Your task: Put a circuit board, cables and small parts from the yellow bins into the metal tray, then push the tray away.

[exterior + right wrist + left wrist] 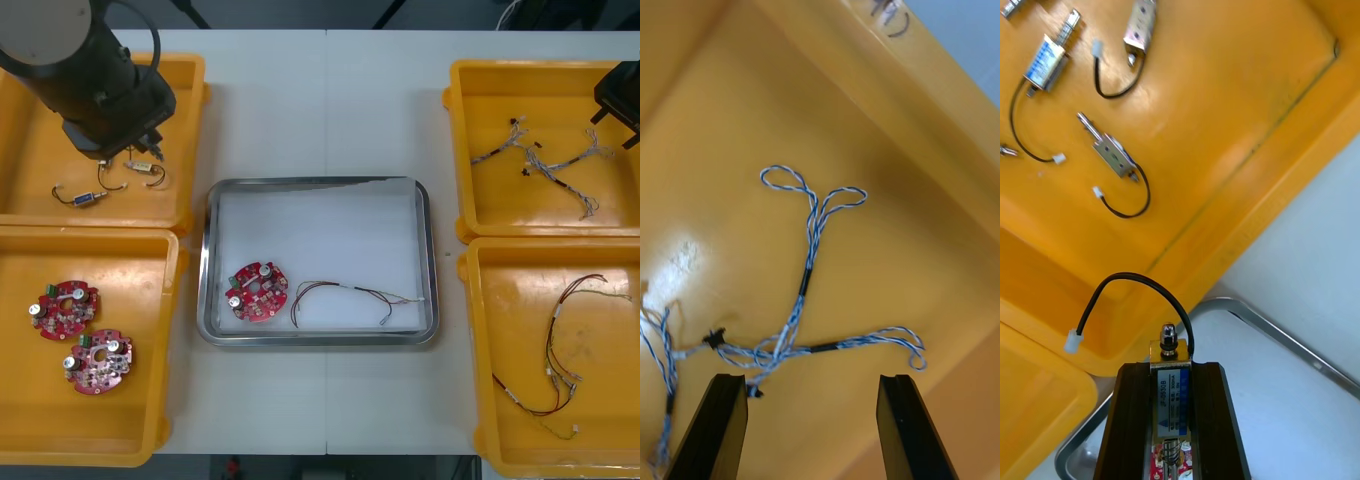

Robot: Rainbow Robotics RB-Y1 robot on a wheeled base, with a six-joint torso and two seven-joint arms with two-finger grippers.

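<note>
Two items already lie in the metal tray (318, 184) in the front view: a round red circuit board (256, 292) at its left side and a thin cable (350, 297) just beside it, both on the tray's white matte floor inside a shiny rolled rim. By my judgement the small metal parts (80, 197) and a blue and white cable (545, 160) are not yet in, and the push comes last. The left arm (95, 75) hangs over the yellow bin (190, 130) left of the tray's far corner; the right tool (620, 100) is over another yellow bin right of the tray's far edge. In the right wrist view that tool's black fingers (722, 420) stand apart, holding nothing, above the twisted blue and white cable (811, 225) with looped ends on smooth glossy plastic. In the left wrist view the left tool (1171, 369) is clamped on a small metal part (1170, 397), a boxy body with a round pin and a curved black lead, close to the tray's curved rim; several like parts (1112, 154) lie in the bin beyond.
</note>
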